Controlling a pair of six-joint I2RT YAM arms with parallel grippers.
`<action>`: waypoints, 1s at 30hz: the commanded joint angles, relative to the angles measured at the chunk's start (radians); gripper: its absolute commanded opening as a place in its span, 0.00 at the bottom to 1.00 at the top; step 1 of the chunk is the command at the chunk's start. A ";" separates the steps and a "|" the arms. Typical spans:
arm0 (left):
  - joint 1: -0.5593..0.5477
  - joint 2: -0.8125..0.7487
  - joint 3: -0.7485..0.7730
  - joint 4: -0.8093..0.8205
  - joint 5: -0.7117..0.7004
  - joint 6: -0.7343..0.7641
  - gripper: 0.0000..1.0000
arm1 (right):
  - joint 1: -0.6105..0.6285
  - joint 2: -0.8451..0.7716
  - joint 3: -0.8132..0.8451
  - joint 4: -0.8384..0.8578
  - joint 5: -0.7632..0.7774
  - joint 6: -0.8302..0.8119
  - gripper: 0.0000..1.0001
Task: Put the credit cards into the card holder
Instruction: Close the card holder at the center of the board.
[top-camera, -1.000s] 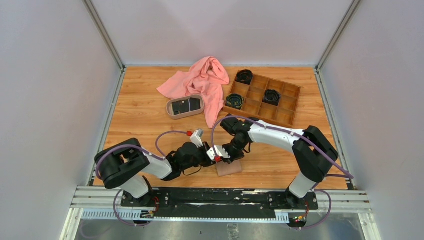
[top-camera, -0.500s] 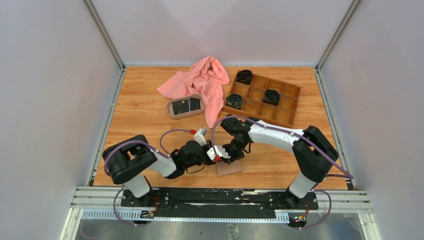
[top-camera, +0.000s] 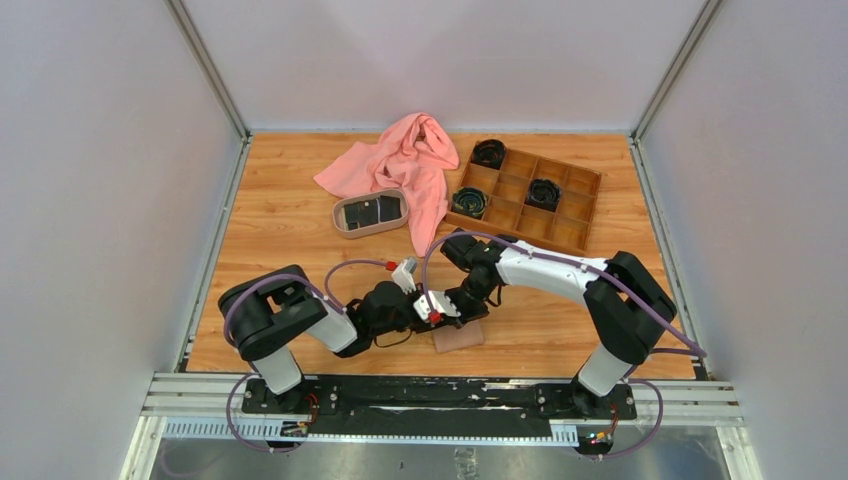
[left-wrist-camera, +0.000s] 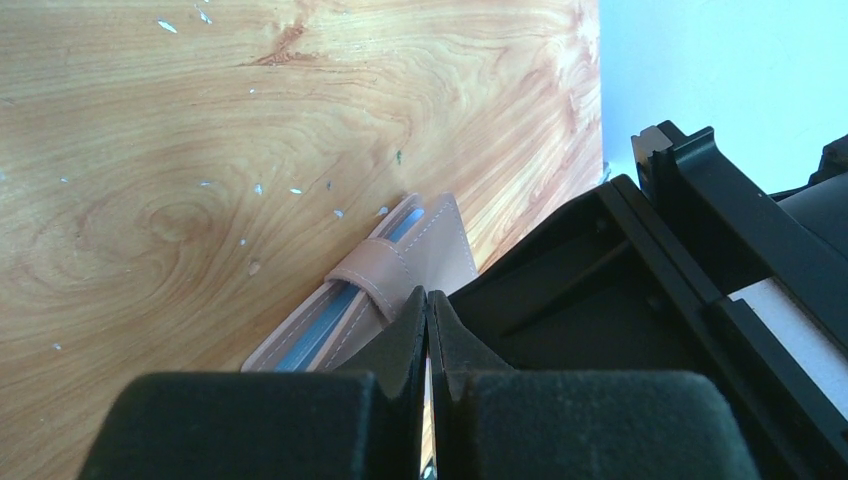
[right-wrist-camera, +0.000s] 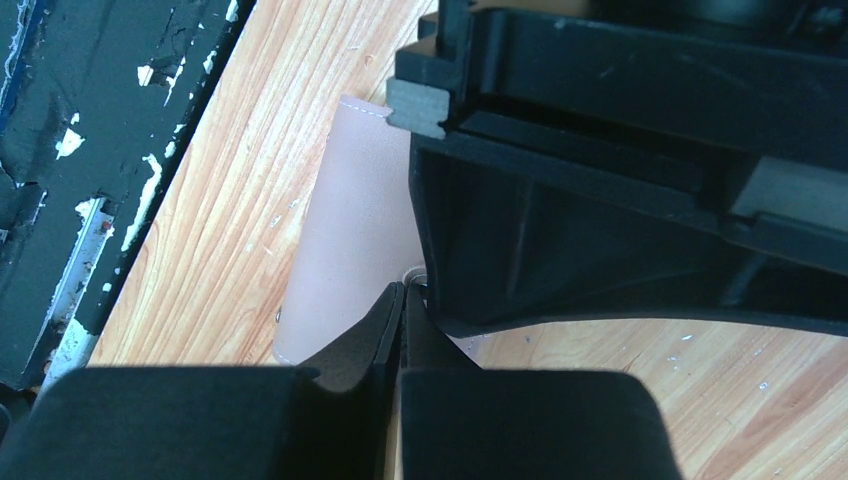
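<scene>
Barely begun, it seems: dark plastic credit cards (top-camera: 369, 211) lie in the oval beige-rimmed tray (top-camera: 338, 219); the tan-pink leather card holder (top-camera: 458, 338) sits on the wooden table (top-camera: 280, 240), closed left hand (left-wrist-camera: 427, 296) and closed right hand (right-wrist-camera: 404, 289) meeting at it.

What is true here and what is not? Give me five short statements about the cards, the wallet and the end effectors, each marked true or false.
1. Dark credit cards lie in the oval tray. True.
2. The card holder lies at the far edge, under the pink cloth. False: it lies near the arms' side of the table, just below both end effectors.
3. The left end effector and the right end effector both have their jaws shut. True.
4. Every compartment of the wooden box is bare. False: three compartments each hold one of the black round things.
5. The left wrist view shows blue lining inside the card holder. True.
</scene>
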 joint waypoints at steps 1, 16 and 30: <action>0.002 0.032 -0.014 0.023 0.020 0.001 0.00 | 0.028 0.070 -0.040 -0.002 0.017 0.014 0.00; -0.004 0.087 -0.088 0.034 0.018 -0.025 0.00 | 0.028 0.100 -0.012 -0.015 0.044 0.047 0.00; -0.023 0.136 -0.093 -0.002 0.010 -0.028 0.00 | 0.028 0.145 0.043 -0.054 0.069 0.073 0.00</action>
